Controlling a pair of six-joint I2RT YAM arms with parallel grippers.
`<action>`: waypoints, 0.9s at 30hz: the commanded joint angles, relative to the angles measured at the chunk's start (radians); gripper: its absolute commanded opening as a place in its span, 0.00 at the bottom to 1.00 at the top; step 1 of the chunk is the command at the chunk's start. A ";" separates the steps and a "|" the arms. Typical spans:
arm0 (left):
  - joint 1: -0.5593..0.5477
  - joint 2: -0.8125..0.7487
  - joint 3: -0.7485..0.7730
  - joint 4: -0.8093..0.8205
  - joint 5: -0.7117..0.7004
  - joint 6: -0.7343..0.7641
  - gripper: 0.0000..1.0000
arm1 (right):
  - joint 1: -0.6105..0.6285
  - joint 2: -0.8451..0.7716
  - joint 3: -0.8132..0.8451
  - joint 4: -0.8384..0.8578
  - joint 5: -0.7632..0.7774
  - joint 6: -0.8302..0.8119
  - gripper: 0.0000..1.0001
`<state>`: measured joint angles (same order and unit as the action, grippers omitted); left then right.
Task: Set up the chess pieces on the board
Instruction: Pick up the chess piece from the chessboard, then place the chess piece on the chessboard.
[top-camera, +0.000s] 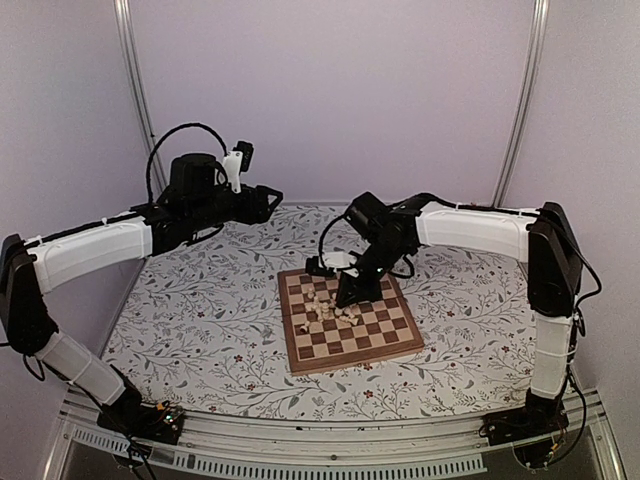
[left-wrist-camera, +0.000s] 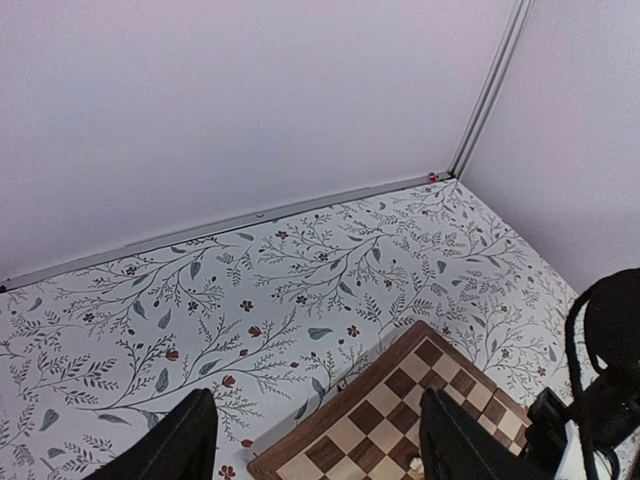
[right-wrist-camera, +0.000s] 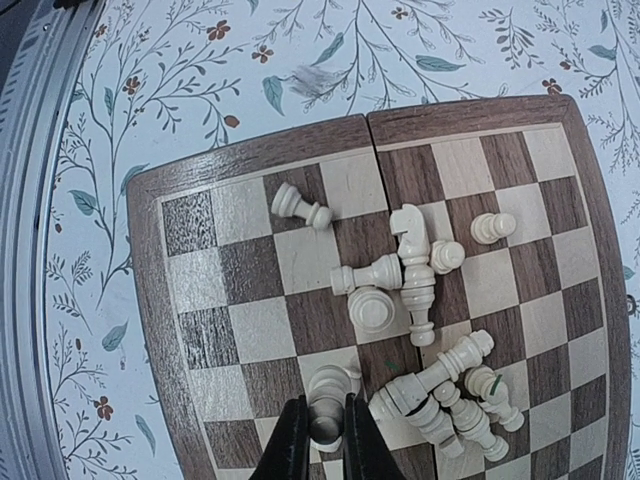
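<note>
The board (top-camera: 372, 336) lies right of the table's middle on the floral cloth. Several cream chess pieces (right-wrist-camera: 420, 270) lie toppled in a heap on its squares; one pawn (right-wrist-camera: 300, 208) lies apart. My right gripper (right-wrist-camera: 326, 438) reaches down onto the board (right-wrist-camera: 230, 330) and is shut on one pale chess piece (right-wrist-camera: 330, 400) that stands between its black fingers. From above, that gripper (top-camera: 352, 290) is at the board's far side, by the heap (top-camera: 326, 310). My left gripper (left-wrist-camera: 320, 455) hangs open and empty, high over the cloth beyond the board's corner (left-wrist-camera: 345, 435).
The floral tablecloth (top-camera: 200, 300) covers the table. White walls and metal posts (top-camera: 135, 90) close in the back and sides. The right arm's black cable (left-wrist-camera: 600, 350) shows at the left wrist view's right edge. A metal rail (right-wrist-camera: 30, 200) runs along the table's edge.
</note>
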<state>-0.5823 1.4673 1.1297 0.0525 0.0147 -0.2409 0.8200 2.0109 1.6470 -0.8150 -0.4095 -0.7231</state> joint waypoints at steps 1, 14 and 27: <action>-0.008 0.003 0.030 -0.012 0.002 -0.002 0.71 | -0.028 -0.071 -0.055 0.002 -0.018 0.010 0.09; -0.007 0.005 0.036 -0.018 -0.001 0.009 0.70 | -0.188 -0.342 -0.395 0.160 -0.039 0.022 0.08; -0.007 0.030 0.045 -0.032 0.010 0.011 0.71 | -0.250 -0.430 -0.599 0.269 -0.040 0.021 0.09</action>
<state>-0.5823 1.4818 1.1461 0.0307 0.0154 -0.2390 0.5743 1.6001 1.0779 -0.5991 -0.4362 -0.7105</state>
